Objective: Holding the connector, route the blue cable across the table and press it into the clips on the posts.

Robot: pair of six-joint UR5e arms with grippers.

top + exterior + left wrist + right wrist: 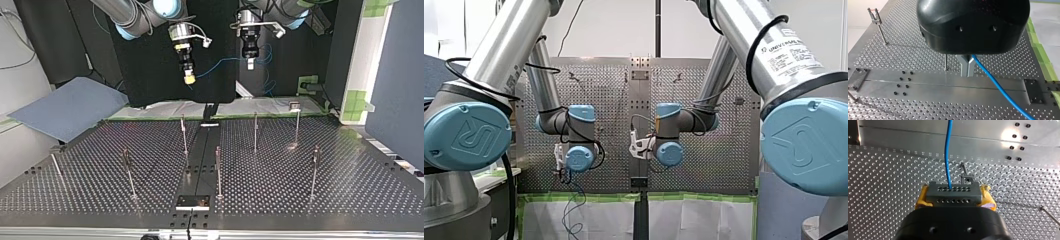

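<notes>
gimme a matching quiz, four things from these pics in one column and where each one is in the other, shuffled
1 connector
2 blue cable
3 posts
4 green tape

a upright on the perforated table
b along the table's edge
c in the jaws of my right gripper
d running from the connector to my left gripper

Pairs: 1-c, 2-d, 3-a, 4-b
</notes>
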